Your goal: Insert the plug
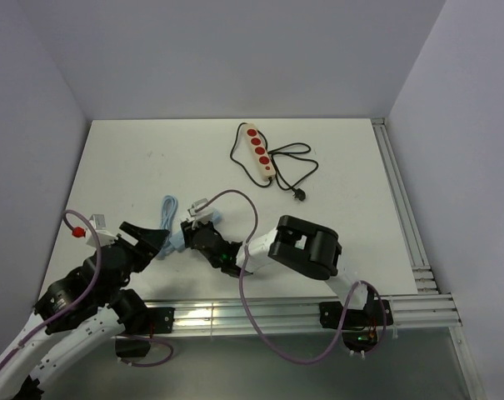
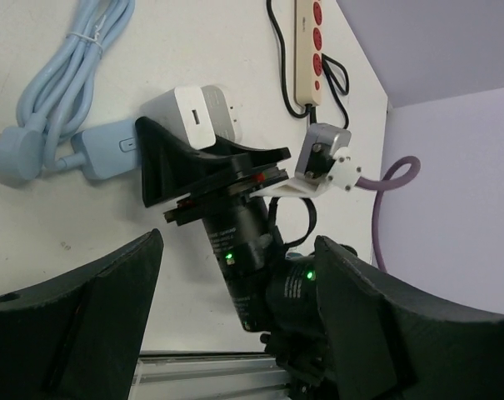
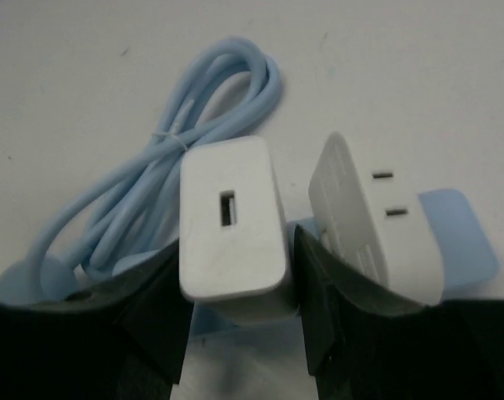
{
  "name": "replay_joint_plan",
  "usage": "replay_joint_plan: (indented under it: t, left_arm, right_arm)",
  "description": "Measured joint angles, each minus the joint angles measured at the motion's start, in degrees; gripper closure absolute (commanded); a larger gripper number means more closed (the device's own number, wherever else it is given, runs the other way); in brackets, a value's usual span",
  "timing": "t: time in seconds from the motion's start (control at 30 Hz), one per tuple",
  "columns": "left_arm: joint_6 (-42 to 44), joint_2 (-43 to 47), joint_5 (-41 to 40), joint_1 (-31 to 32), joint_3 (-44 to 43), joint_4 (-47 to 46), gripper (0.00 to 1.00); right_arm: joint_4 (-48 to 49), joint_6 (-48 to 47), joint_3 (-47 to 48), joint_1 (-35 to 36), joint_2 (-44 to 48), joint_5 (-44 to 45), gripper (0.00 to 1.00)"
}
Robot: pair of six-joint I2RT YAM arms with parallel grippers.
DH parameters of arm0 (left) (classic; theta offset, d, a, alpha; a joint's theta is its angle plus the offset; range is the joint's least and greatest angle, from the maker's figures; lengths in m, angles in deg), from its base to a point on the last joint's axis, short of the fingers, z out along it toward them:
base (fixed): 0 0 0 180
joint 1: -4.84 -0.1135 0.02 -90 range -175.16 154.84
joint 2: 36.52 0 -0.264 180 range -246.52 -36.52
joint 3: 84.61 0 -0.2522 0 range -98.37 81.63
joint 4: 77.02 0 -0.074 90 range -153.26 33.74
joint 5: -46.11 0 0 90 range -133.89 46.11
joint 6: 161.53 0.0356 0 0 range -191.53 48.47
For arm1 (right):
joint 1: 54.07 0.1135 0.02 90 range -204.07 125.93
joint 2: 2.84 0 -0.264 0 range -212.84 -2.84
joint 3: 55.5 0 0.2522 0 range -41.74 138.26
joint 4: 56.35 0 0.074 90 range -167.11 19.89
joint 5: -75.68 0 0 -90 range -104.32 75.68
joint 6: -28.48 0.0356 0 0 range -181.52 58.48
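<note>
White charger (image 3: 232, 225): smooth matt plastic, soft edges. The pale blue cable (image 3: 202, 117) looks rubbery, faintly shiny (its tie (image 3: 170, 137) is thin plastic). Table (image 1: 343, 167) is matt white; rails (image 1: 276, 315) are brushed metal, glinting.

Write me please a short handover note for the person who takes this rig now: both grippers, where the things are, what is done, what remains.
Left gripper: open, holds nothing, close beside the right one.
Right gripper: jaws open around the white charger, low at the table, near its front edge.
Blue cable: coiled, lying just left of the charger.
Power strip: at the far side, nothing plugged in.
Done: charger is between the jaws.
Left: grip it, carry it to the strip and insert it.
</note>
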Motion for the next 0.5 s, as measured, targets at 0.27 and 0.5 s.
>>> replay_joint_plan:
  t: [0.27,0.5]
  left_arm:
    - [0.1,0.2,0.0,0.0,-0.5,0.0,0.2]
    - [0.1,0.3,0.0,0.0,-0.5,0.0,0.2]
  right_arm:
    - [-12.1,-3.0,2.1,2.4,2.2,1.4,0.32]
    - [-19.5,-3.5,0.5,2.7,6.5,-0.4,0.32]
